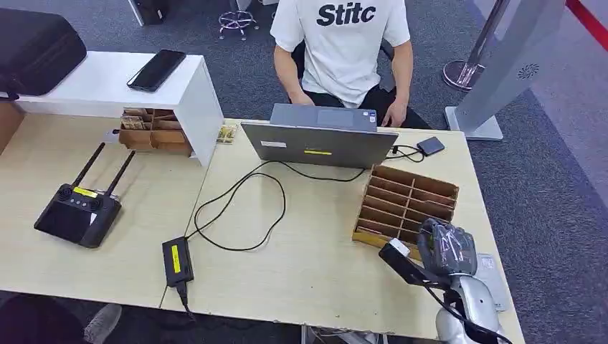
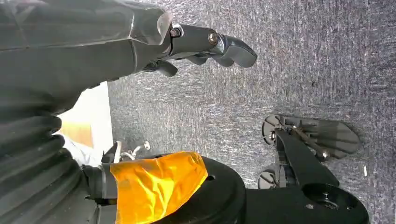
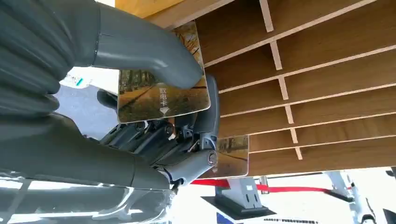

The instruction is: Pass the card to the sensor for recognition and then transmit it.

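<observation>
Right hand (image 3: 154, 121) sits closest to the lens in the right wrist view: thick grey thumb pressed on the face of a card (image 3: 161, 95), darker fingers (image 3: 205, 161) behind it, so the card is pinched and held. Card shows an autumn tree-lined road print with small white characters and an arrow. It is up against the open front of the wooden slot rack (image 3: 327, 79); a second card (image 3: 232, 156) with the same kind of print sits in a slot just beside the hand.

Head view: right hand (image 1: 446, 247), wrapped in clear plastic, is at the near edge of the rack (image 1: 406, 206), on the right part of the table (image 1: 301, 265). Card itself can't be made out from up here.

Left hand (image 2: 212, 44) hangs over grey carpet (image 2: 327, 60), fingers curled loosely, nothing in them; it counts as open, not closed.

Also on the table: grey laptop (image 1: 319, 140) with a person (image 1: 343, 50) in a white T-shirt seated behind it, small dark box (image 1: 431, 145) cabled to it, black power brick (image 1: 177, 261) with a yellow label and looping cable, black remote controller (image 1: 77, 213) with two antennas. White shelf (image 1: 115, 82) at far left carries a black phone (image 1: 156, 69), with another wooden rack (image 1: 153, 129) under it. Grey kiosk stand (image 1: 513, 64) on the floor at far right.
</observation>
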You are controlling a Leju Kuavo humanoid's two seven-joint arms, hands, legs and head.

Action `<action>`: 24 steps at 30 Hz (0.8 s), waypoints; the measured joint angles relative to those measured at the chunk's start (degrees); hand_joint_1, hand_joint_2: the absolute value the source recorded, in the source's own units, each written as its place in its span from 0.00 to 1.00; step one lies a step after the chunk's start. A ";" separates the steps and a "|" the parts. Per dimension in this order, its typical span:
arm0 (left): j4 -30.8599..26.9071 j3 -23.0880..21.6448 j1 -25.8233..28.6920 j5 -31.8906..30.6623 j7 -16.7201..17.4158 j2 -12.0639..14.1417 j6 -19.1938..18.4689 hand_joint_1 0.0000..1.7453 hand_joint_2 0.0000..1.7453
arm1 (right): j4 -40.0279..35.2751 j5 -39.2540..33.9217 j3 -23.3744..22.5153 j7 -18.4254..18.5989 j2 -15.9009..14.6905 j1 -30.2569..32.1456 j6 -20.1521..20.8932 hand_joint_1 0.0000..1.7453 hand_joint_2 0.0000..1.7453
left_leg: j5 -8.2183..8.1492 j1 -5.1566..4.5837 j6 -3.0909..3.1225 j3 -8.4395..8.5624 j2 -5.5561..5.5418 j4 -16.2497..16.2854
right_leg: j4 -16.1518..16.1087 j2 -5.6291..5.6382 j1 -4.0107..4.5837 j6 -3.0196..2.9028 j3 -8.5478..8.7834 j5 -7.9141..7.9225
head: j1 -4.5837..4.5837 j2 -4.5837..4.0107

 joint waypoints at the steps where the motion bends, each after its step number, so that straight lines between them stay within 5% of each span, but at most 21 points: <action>1: -0.02 0.00 0.00 0.00 0.00 0.00 0.00 0.00 1.00 | 0.00 0.00 0.00 0.00 0.02 -0.01 -0.02 0.94 1.00 | 0.00 0.00 0.00 0.00 0.00 0.00 | 0.00 0.00 0.00 0.00 0.00 0.00 | -0.02 0.00; 13: -0.02 0.00 0.00 0.00 0.00 0.00 -0.07 0.00 1.00 | -2.20 0.46 0.04 -0.20 0.02 -0.13 -1.03 0.97 1.00 | 0.00 0.00 0.00 -0.01 0.00 0.00 | 0.00 0.00 0.00 0.00 0.00 0.00 | 0.00 0.00; 24: -0.02 0.00 0.00 0.00 -0.09 -0.11 -0.07 0.00 1.00 | -19.64 -0.41 2.80 -0.61 0.02 -0.54 -0.15 0.97 1.00 | 0.00 0.00 0.00 0.00 0.00 0.00 | 0.00 0.00 0.00 0.00 0.00 0.00 | 0.00 0.00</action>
